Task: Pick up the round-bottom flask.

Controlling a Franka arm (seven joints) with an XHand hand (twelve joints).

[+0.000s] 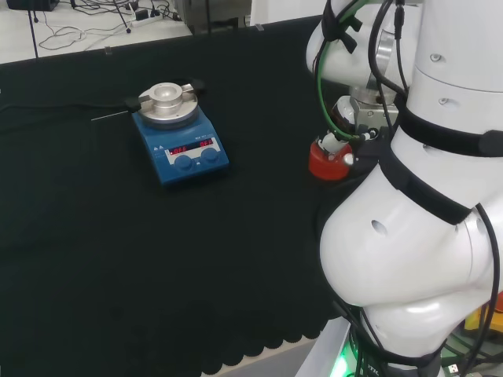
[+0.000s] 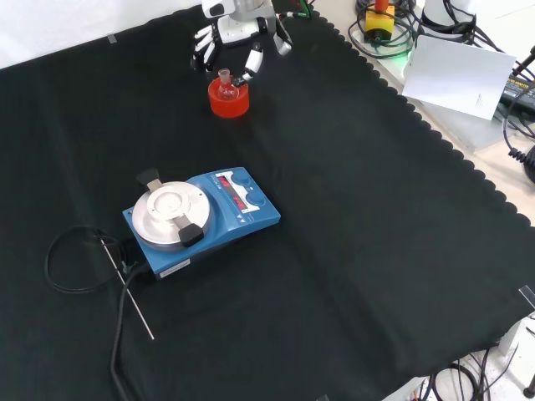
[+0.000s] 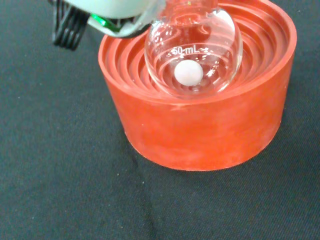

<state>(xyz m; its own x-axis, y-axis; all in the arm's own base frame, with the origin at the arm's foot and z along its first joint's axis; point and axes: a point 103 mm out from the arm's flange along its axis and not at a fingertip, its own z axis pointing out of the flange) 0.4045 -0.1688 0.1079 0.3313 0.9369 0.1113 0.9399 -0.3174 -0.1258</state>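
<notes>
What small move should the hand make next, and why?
Probably lower and close round the flask's neck. In the front view the hand hangs just beyond the round-bottom flask, fingers spread, nothing held; the flask sits in its red ribbed stand.

Arm: white links (image 1: 416, 236) stood stacked at the head view's right, wrist reaching left. Hand (image 2: 238, 38): black and white, entered at the front view's top, palm down, fingers (image 2: 253, 62) spread and hanging relaxed, grasping nothing.

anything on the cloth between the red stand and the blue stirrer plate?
No. In the front view the stretch between the red stand and the blue stirrer plate is bare black cloth; the head view agrees.
</notes>
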